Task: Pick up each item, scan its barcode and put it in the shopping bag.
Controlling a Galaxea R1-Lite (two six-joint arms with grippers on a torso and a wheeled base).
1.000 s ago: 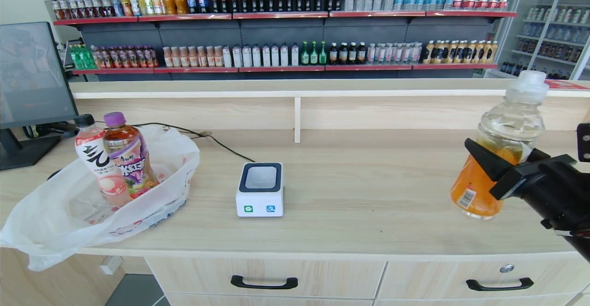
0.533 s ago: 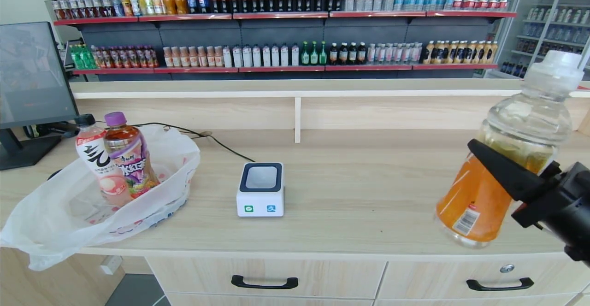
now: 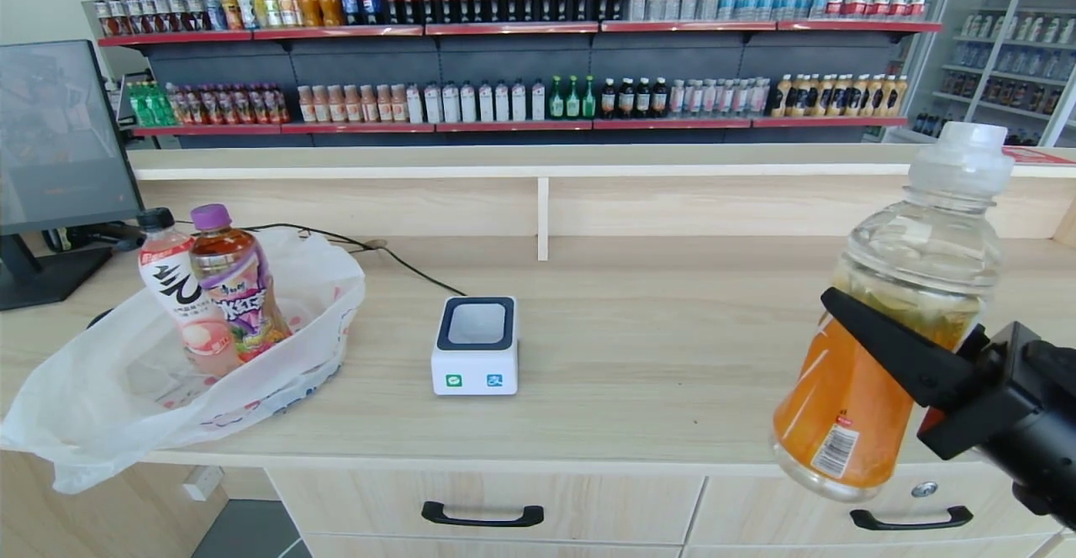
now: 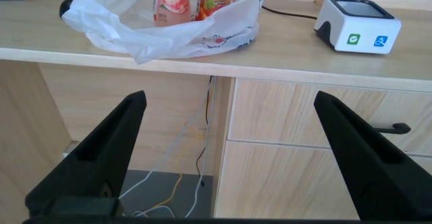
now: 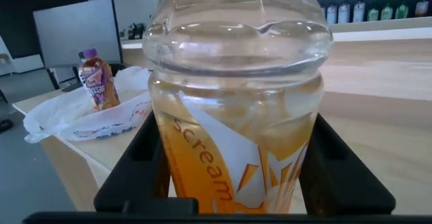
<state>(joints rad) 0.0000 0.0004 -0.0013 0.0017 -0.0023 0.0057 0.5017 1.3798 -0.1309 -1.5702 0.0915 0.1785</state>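
The shop is bright and evenly lit, it seems from above. Shadows on the counter (image 3: pixel 639 356) are soft and faint. The glass top of the scanner (image 3: pixel 476 324) gives a pale glare, and small highlights sit on the clear upper part of the bottle (image 3: pixel 915 272). In the head view the shelves (image 3: pixel 504 28) bend near the edges.

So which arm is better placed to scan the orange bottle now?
Right: the right gripper holds the orange bottle lifted, right of the scanner. The left gripper hangs open below the counter edge.
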